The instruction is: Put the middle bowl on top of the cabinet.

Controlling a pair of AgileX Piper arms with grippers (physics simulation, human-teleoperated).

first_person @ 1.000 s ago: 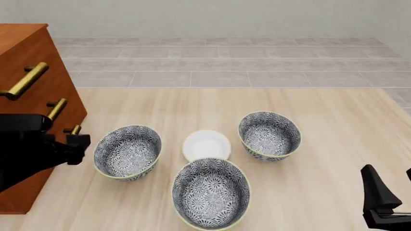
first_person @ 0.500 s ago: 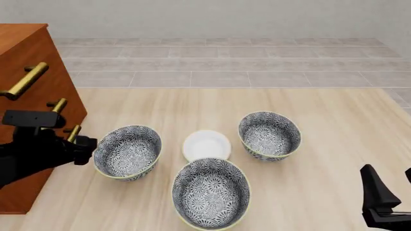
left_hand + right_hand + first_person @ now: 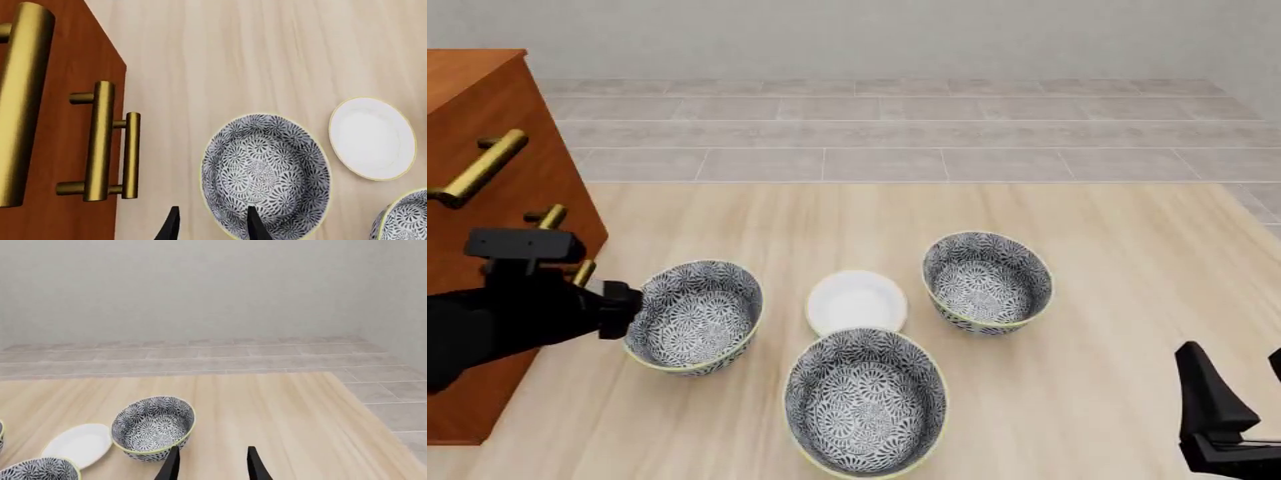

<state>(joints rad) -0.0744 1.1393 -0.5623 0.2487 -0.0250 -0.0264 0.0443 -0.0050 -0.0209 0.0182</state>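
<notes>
Since a second ago, left pincer (image 3: 630,306) moved rightward from beside the cabinet (image 3: 487,120) to the left bowl's (image 3: 694,315) rim, prongs apart astride it in the wrist view. Middle bowl (image 3: 865,402) on the counter (image 3: 1094,250), right of that pincer. Right pincer (image 3: 210,464) parted, unmoved; bare counter ahead of it.

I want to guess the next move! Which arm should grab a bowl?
Probably the left. Its pincer is open astride the rim of the bowl beside the cabinet. The right pincer sits apart from every bowl.
</notes>
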